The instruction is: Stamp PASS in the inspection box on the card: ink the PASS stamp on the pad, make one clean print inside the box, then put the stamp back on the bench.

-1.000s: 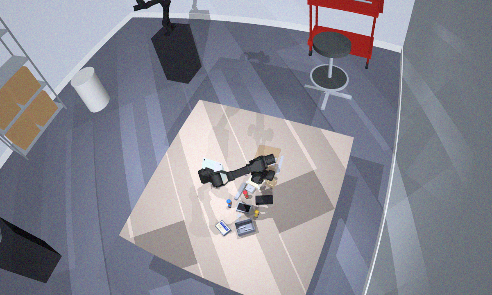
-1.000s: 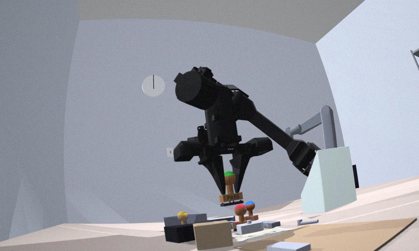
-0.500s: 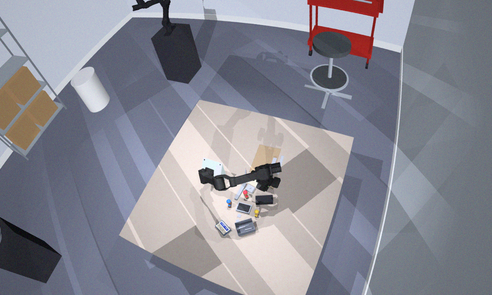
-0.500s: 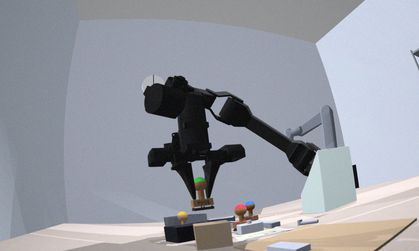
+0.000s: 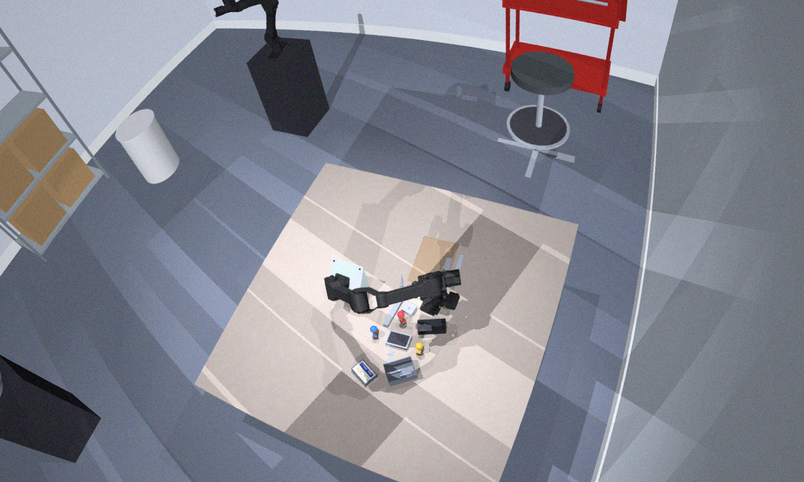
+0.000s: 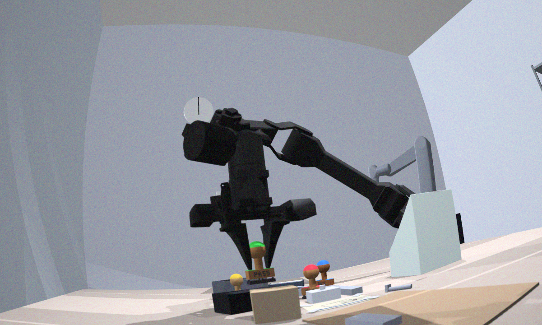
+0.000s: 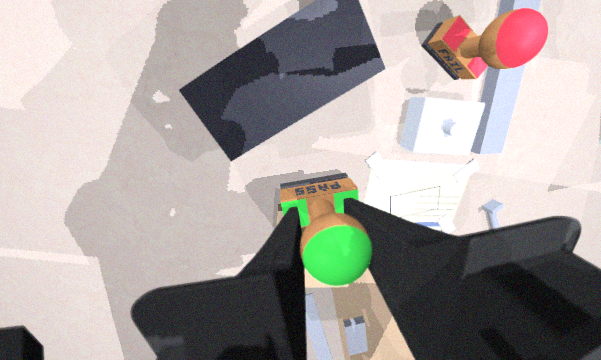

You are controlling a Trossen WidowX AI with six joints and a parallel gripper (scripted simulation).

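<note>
My gripper [image 6: 259, 264] [image 7: 321, 210] is shut on the PASS stamp [image 6: 259, 274] [image 7: 319, 190], which has a green-topped knob. The stamp is close to upright, above the bench, between the card and the black block. Its underside is hidden. The card [image 7: 420, 174] [image 6: 337, 303] lies to the right of the stamp in the wrist view, its corners held by white strips. The inspection box [image 7: 390, 205] shows as a thin outline, with no print visible in it; my right finger covers part of the card. The dark ink pad [image 5: 398, 339] lies open between the blue and yellow stamps.
A black block [image 5: 431, 327] [image 7: 290, 75] and a tan block [image 6: 275, 305] stand near the stamp. The red FAIL stamp [image 5: 401, 315] [image 7: 522, 37], white knobbed block [image 7: 427, 115], blue stamp [image 5: 373, 329] and yellow stamp [image 5: 419, 346] stand nearby. A grey tray [image 5: 399, 377] lies beyond the pad.
</note>
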